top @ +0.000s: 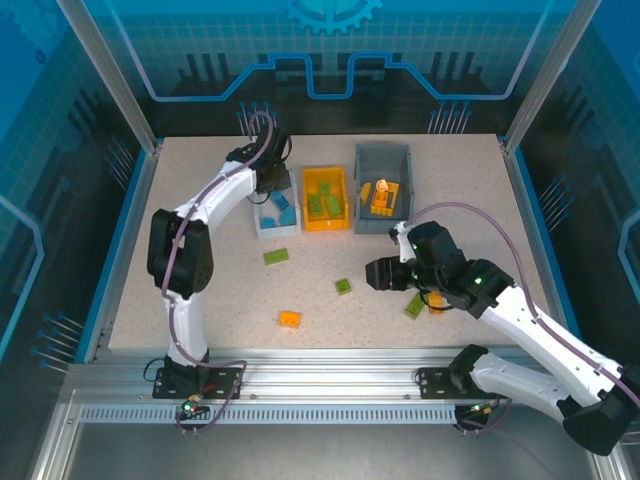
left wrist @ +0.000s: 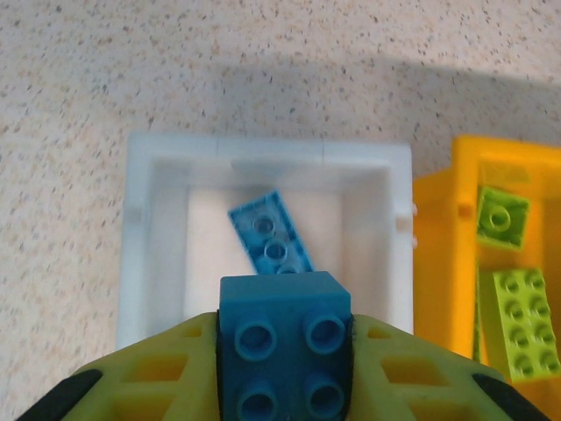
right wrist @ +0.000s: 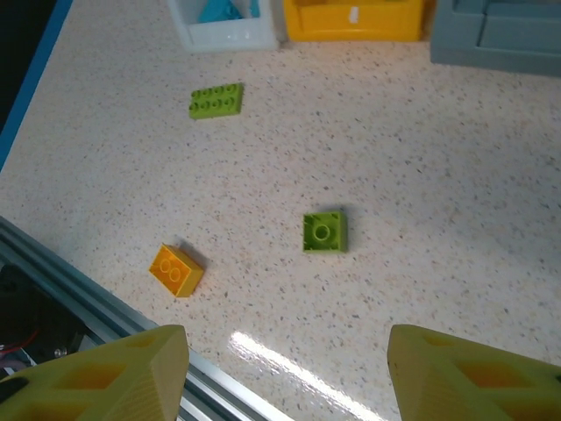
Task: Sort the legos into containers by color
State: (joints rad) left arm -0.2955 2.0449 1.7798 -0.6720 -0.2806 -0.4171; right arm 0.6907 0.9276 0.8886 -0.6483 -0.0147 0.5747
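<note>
My left gripper [top: 272, 186] hangs over the white container [top: 277, 230], shut on a blue four-stud lego [left wrist: 285, 346]. A long blue lego [left wrist: 272, 239] lies inside that white container [left wrist: 263, 151]. The orange-yellow container [top: 325, 228] beside it holds green legos [left wrist: 521, 323]. Orange legos [top: 382, 195] sit in the grey container [top: 383, 155]. My right gripper [top: 375, 273] hovers open over the table, nothing between its fingers [right wrist: 131, 373]. Ahead of it lie a small green lego [right wrist: 324, 232], an orange lego [right wrist: 175, 270] and a flat green lego [right wrist: 216, 100].
A green lego [top: 415, 306] and an orange one [top: 437, 303] lie partly under my right arm. The metal rail [top: 330, 365] runs along the near table edge, close to the orange lego [top: 289, 319]. Blue-framed walls enclose the table.
</note>
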